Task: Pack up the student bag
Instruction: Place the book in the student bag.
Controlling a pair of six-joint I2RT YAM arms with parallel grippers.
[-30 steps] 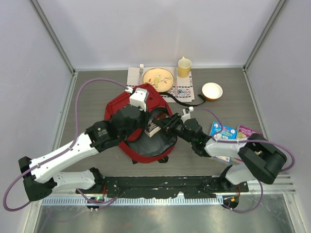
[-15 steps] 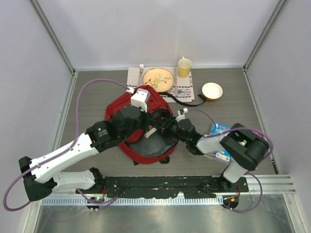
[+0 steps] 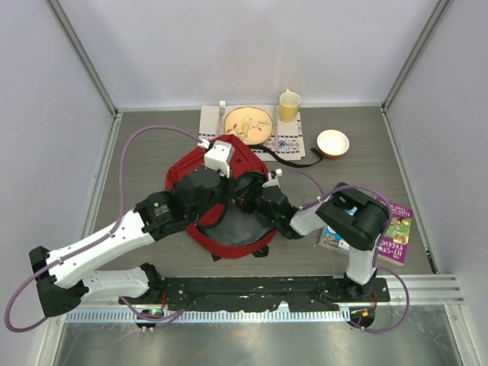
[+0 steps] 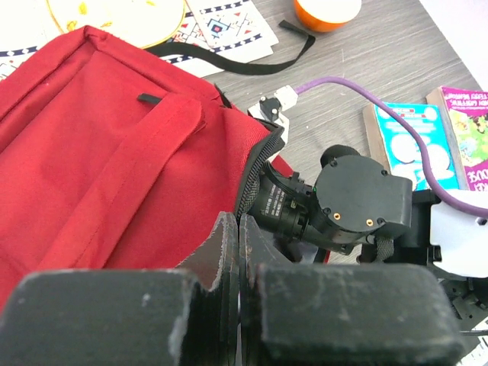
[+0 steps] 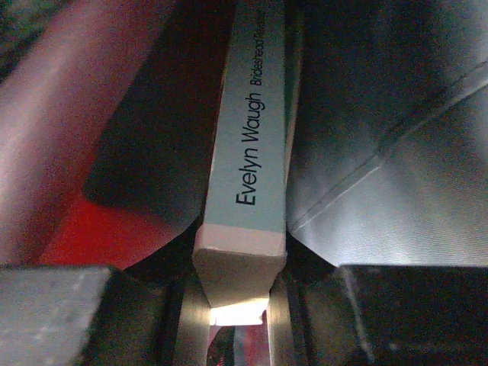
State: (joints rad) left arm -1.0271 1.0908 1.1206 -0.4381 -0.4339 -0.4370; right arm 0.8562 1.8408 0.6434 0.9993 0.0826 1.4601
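Gripping book inside student bag, right jaws; left jaws pinch bag rim; plate, mug behind.

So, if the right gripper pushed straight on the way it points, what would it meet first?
The right gripper holds a book aimed into the student bag; the book's far end would probably meet the grey lining first, though depth is unclear.

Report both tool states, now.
Left tool: closed at the red backpack opening; whether it pinches fabric cannot be told.
Right tool: closed on the Evelyn Waugh book, inside the backpack.
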